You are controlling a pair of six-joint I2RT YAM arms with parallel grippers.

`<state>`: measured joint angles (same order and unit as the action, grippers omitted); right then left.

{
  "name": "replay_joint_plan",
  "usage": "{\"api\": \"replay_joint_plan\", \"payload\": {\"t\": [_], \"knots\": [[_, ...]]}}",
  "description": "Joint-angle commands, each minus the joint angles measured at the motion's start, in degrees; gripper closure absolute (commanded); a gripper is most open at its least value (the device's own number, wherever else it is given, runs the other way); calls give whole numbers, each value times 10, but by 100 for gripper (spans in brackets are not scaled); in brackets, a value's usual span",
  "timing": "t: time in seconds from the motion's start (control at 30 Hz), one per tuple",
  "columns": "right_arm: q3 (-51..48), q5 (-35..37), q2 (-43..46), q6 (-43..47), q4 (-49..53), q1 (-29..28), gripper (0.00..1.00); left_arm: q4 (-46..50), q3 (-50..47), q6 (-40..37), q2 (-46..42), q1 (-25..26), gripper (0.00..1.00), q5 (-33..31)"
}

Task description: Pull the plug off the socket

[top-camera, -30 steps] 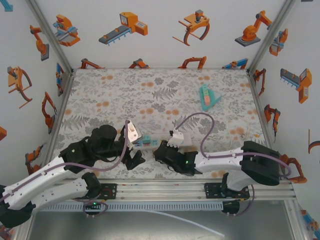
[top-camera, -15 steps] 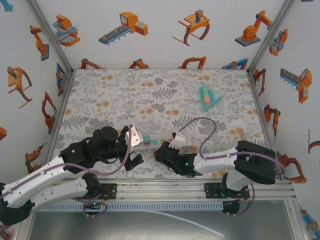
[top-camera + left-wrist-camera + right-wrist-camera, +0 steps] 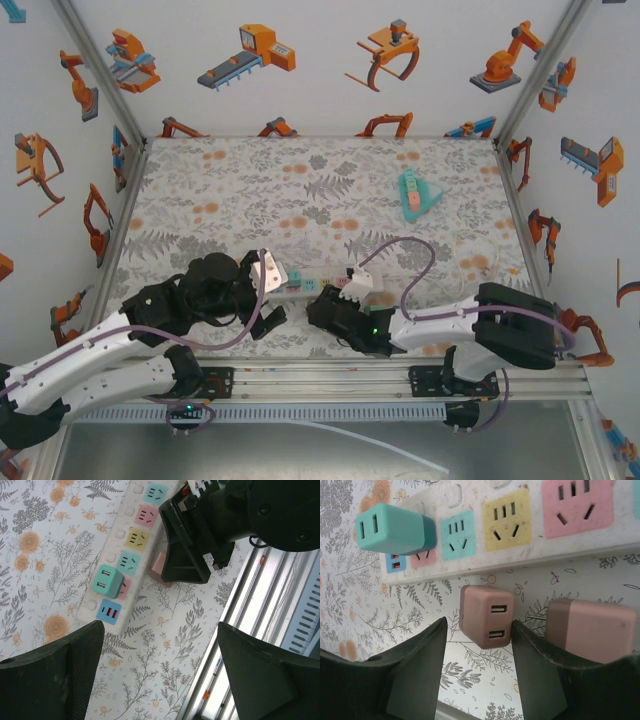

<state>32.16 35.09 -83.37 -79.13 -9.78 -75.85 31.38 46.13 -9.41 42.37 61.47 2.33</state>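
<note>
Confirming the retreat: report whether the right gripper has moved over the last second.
Yes. The right gripper has drawn slightly back toward the near rail in the top view.

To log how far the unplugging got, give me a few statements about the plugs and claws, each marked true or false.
The teal plug sits in the power strip. True.
A pink plug is out of the strip, between the right claw's fingers. True.
The left claw grips the teal plug. False: it is open, holding nothing.
The yellow socket holds a plug. False: it is empty.
</note>
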Motion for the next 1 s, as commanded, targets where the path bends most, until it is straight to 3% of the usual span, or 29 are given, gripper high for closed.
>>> {"api": "replay_joint_plan", "payload": {"t": [0.0,0.27,0.43,0.57,0.77,0.87,0.97], "knots": [[-8,36,30,-15,29,-4,48,4,-2,-3,-2,3,14,-13],[-14,66,104,-7,94,-4,48,-4,-7,8,0,4,14,-30],[-7,124,179,72,135,-4,48,-16,-11,26,-2,4,14,-82],[5,179,222,238,120,-3,47,-50,-29,67,-8,4,14,-154],[-11,146,242,598,-86,-1,44,-99,-51,153,-12,0,14,-259],[-30,44,233,772,-185,14,42,-92,-56,199,-8,-14,14,-308],[-16,-63,216,892,-190,43,40,-72,-58,253,-4,-44,14,-314]]}}
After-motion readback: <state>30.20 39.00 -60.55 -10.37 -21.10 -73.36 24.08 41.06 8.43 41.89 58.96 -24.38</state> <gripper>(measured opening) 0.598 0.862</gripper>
